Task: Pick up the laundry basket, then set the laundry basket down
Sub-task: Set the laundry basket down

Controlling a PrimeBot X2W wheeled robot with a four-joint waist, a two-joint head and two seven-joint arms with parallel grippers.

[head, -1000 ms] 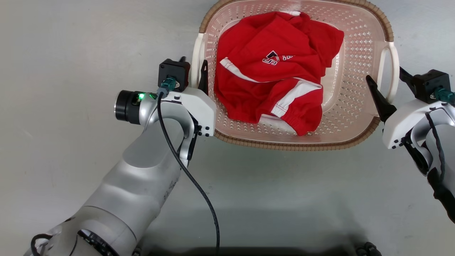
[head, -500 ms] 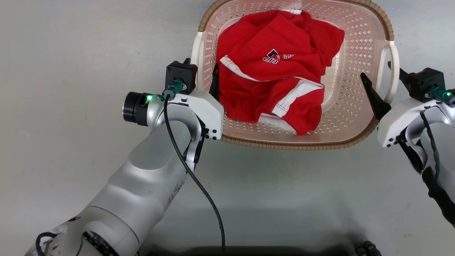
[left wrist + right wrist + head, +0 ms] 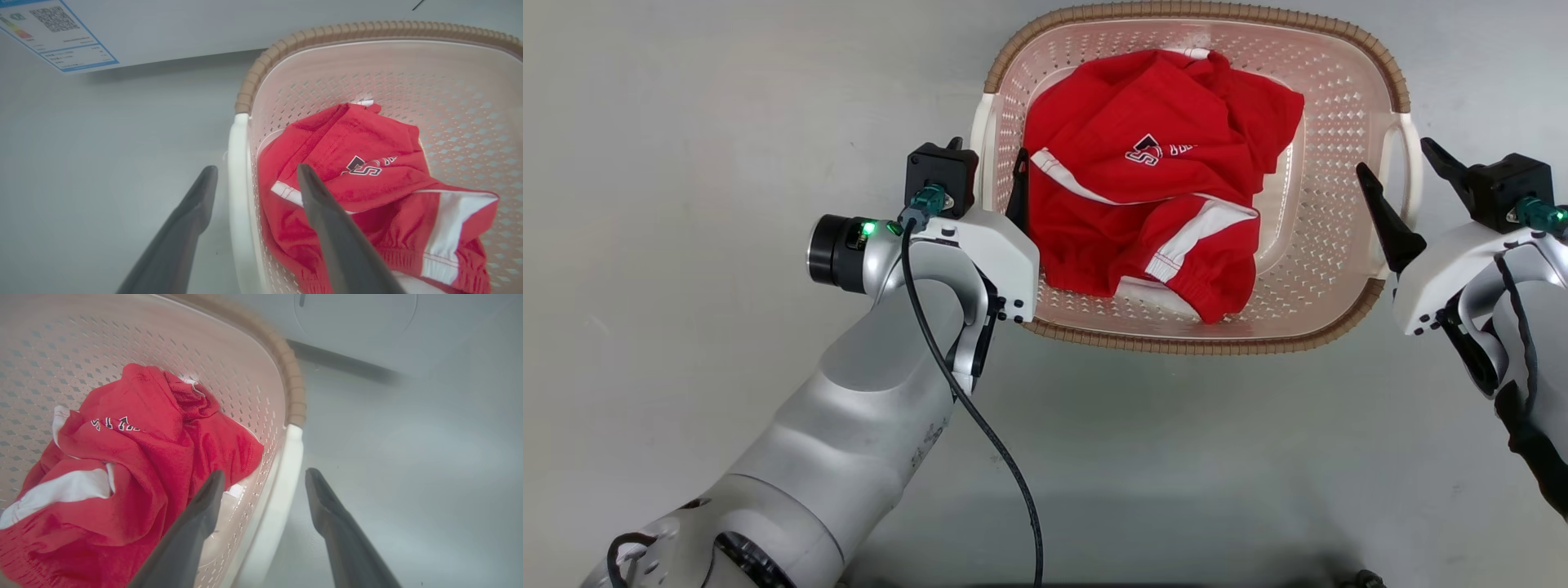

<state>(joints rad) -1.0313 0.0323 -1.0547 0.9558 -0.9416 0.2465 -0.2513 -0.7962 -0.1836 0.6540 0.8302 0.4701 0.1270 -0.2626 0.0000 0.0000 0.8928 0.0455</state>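
laundry basket sits on the grey floor. left gripper and right gripper are each spread apart astride a white handle. the red garment inside bears an "s" crest. the sticker is unreadable.

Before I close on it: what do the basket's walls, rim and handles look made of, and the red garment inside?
The laundry basket: walls of pale pink plastic, probably moulded, slightly glossy, with regular holes. Its rim: brown woven look, but its even ribs suggest plastic, not wicker. Its handle: smooth white plastic, faintly shiny. The garment: soft matte red fabric, creased, with visible stitching.
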